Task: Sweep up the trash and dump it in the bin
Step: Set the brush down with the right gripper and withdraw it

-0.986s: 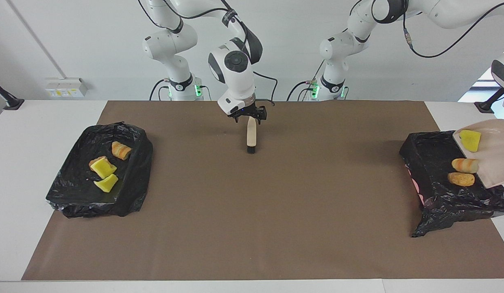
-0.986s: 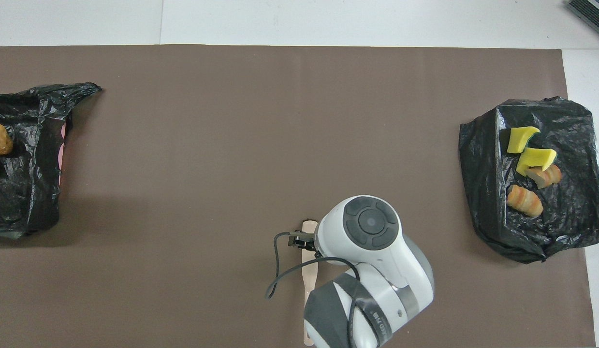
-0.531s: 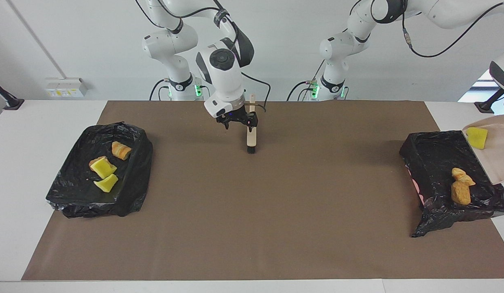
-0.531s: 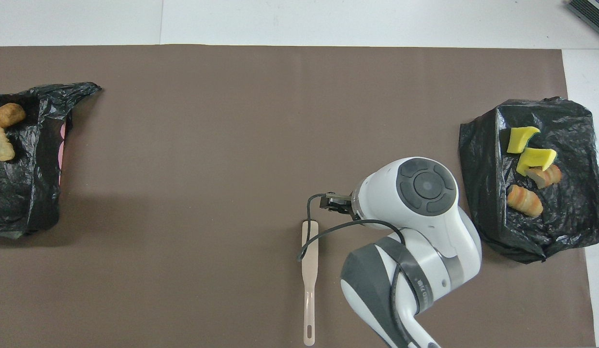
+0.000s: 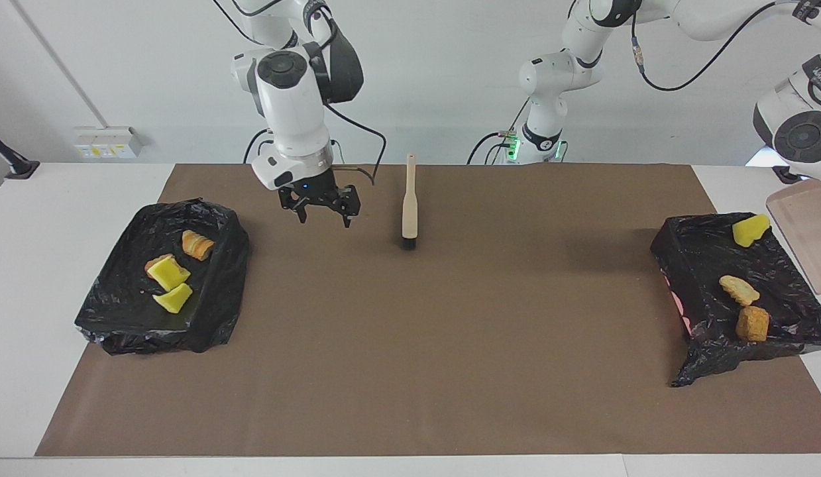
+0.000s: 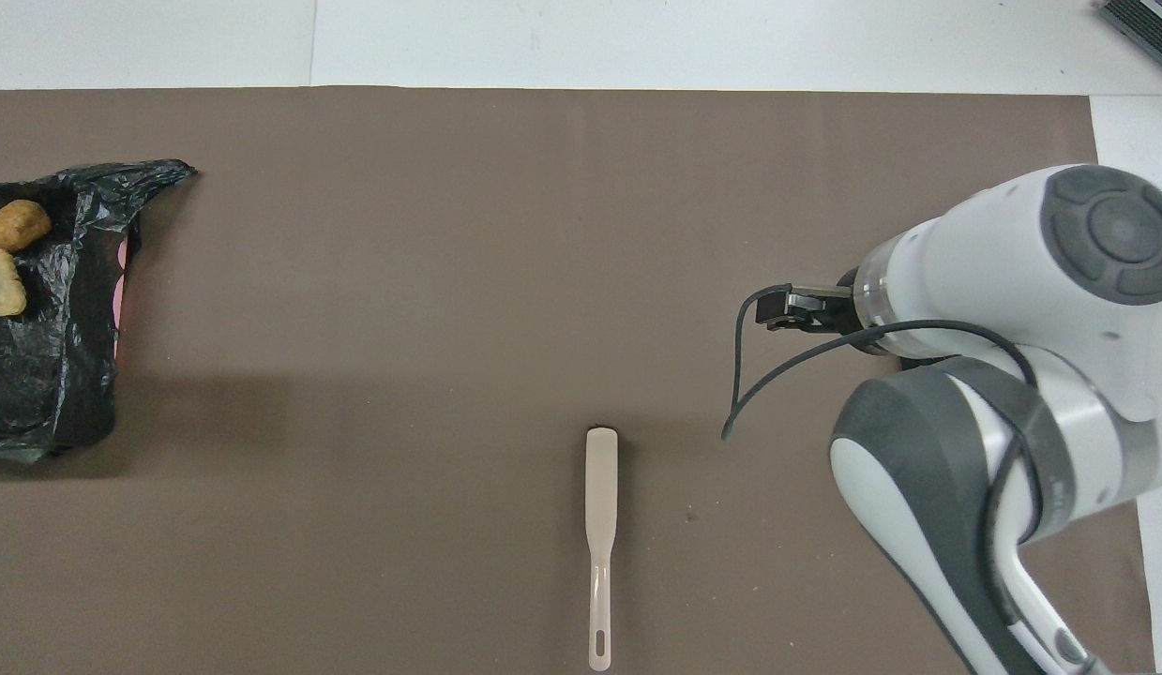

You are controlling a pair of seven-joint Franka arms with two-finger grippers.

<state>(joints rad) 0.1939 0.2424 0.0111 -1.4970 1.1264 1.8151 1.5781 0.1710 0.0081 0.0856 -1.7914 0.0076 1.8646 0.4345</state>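
The trash lies in two black-lined bins. The bin (image 5: 705, 255) at the left arm's end holds a yellow chunk (image 5: 750, 230), a pale lump (image 5: 738, 289) and a brown lump (image 5: 753, 323). The bin (image 5: 215, 311) at the right arm's end holds two croissant pieces (image 5: 197, 244) and two yellow chunks (image 5: 168, 271). A beige brush (image 5: 409, 205) lies on the mat, free. My right gripper (image 5: 324, 213) hangs open and empty over the mat between the brush and its bin. The beige dustpan (image 5: 808, 232) hangs tilted and empty beside the other bin, under the left arm's wrist; that gripper is hidden.
A brown mat (image 5: 410, 344) covers the table. In the overhead view the right arm covers its bin, my right gripper (image 6: 787, 309) shows, the brush (image 6: 600, 534) lies nearer to the robots than the mat's middle, and the other bin (image 6: 55, 375) shows two lumps.
My right gripper left the brush on the mat, rose and moved toward its bin. The dustpan tipped, and its yellow chunk slid into the bin at the left arm's end.
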